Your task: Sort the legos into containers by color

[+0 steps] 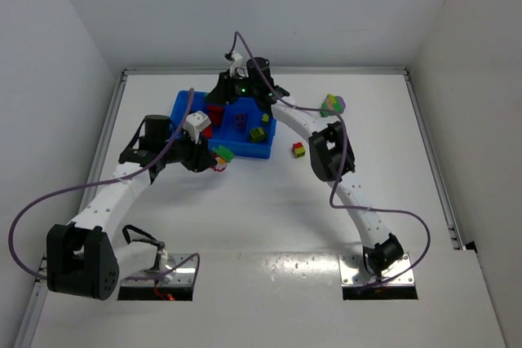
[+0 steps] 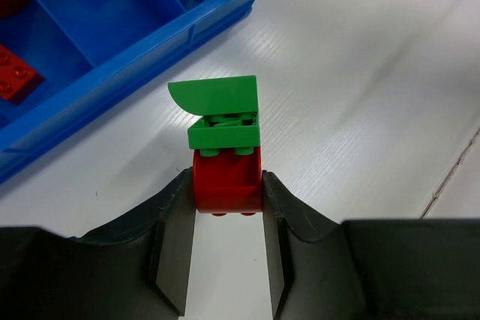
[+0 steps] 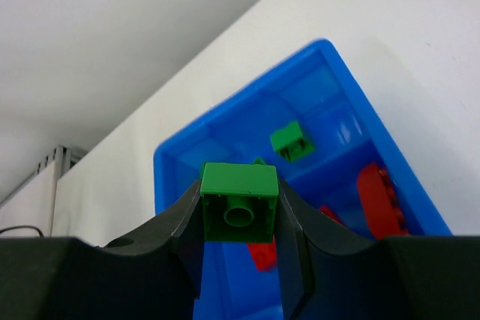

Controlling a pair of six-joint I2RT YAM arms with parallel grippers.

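Left gripper (image 2: pixel 227 183) clamps a red plastic lego block (image 2: pixel 225 174) (green curved lego (image 2: pixel 223 103) stacked on top) just beside the bright blue plastic divided tray (image 2: pixel 150 58) — right gripper (image 3: pixel 240 211) pinches a green square lego (image 3: pixel 240 194) above that tray's compartments.

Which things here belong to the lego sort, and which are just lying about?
Job:
- blue tray
- red-and-green clump in left hand
- green brick in right hand
- loose clump and red/yellow-green pair, right of the tray
- sorted bricks inside the tray

Lying about:
- purple cables
- base plates
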